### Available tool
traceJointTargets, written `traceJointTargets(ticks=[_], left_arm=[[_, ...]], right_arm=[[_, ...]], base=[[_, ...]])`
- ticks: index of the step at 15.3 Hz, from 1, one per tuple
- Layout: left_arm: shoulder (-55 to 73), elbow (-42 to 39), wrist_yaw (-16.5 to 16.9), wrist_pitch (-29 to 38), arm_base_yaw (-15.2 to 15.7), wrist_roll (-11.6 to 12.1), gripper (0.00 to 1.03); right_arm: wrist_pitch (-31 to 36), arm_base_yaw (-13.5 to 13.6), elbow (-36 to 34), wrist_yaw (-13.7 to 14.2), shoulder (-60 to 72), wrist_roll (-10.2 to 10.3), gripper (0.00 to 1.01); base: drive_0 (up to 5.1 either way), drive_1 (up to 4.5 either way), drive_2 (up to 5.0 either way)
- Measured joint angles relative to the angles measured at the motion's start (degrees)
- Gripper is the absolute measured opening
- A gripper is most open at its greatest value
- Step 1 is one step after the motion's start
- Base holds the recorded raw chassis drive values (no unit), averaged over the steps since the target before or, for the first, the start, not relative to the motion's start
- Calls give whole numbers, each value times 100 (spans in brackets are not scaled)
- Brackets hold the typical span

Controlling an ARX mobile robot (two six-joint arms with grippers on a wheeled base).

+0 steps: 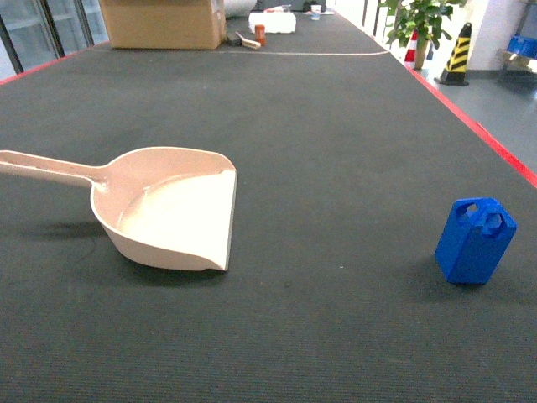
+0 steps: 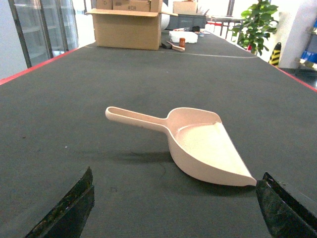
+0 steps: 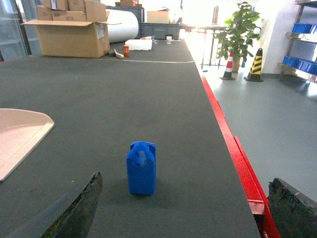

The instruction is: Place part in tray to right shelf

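Observation:
The part (image 1: 475, 240), a small bright-blue block with a handle hole on top, stands upright on the dark table near its right edge. The tray (image 1: 168, 210), a beige dustpan-shaped scoop, lies at the left with its handle (image 1: 46, 166) pointing left and its mouth facing right. It holds nothing. In the right wrist view my right gripper (image 3: 184, 177) is open, with the part (image 3: 141, 168) a short way ahead, left of centre. My left gripper (image 2: 177, 173) is open in front of the tray (image 2: 203, 146), apart from it. Neither gripper shows in the head view. The right shelf is in view.
The table's red right edge (image 3: 237, 153) runs close beside the part, with grey floor beyond. A cardboard box (image 1: 164, 23) and small items (image 1: 260, 34) sit at the far end. A plant (image 3: 241, 29), striped cones (image 3: 256, 64) and a rack of blue crates (image 3: 302, 47) stand across the floor.

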Motion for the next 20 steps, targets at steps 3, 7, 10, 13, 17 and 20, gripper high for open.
traceJointTargets(ticks=[3, 7, 10, 13, 17, 20], left_arm=[[0, 2, 0, 0, 0, -2, 98], [0, 0, 0, 0, 0, 0, 98], [0, 0, 0, 0, 0, 0, 98], [0, 0, 0, 0, 0, 0, 98], [0, 0, 0, 0, 0, 0, 98], [0, 0, -2, 0, 0, 0, 98]], right_arm=[[2, 0, 0, 0, 0, 0, 98], [2, 0, 0, 0, 0, 0, 98], [2, 0, 0, 0, 0, 0, 98], [2, 0, 0, 0, 0, 0, 98], [2, 0, 0, 0, 0, 0, 98], [0, 0, 0, 0, 0, 0, 98]], base=[[0, 0, 0], [0, 0, 0], [0, 0, 0], [0, 0, 0], [0, 0, 0], [0, 0, 0]])
